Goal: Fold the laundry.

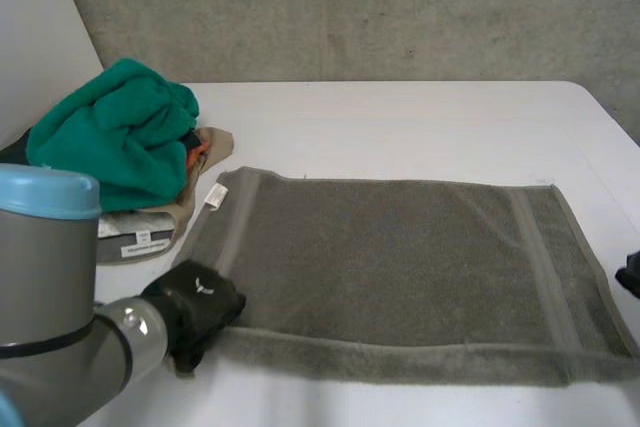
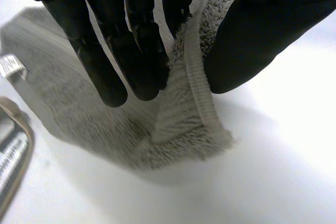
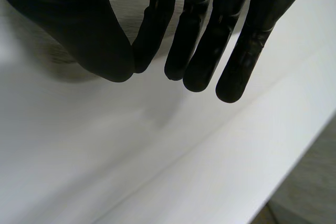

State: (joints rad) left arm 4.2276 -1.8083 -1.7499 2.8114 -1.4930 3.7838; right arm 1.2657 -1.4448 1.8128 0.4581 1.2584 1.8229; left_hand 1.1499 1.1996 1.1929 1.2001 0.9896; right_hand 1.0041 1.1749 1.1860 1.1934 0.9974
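Observation:
A grey towel [image 1: 400, 267] lies spread flat on the white table [image 1: 420, 127], its white label at the far left corner. My left hand [image 1: 195, 307] is at the towel's near left corner. In the left wrist view its fingers [image 2: 142, 51] and thumb pinch the towel [image 2: 184, 124] by its hemmed edge, lifting that corner a little off the table. My right hand [image 1: 630, 275] is just off the towel's right edge. In its own view the right hand [image 3: 199, 40] hangs over bare table [image 3: 157, 171], thumb tip against a fingertip, with nothing held.
A green garment [image 1: 120, 132] is heaped at the far left on a beige cloth [image 1: 205, 152] and a flat labelled item [image 1: 135, 237]. The table's edge [image 3: 294, 166] runs close beside my right hand. A concrete wall stands behind the table.

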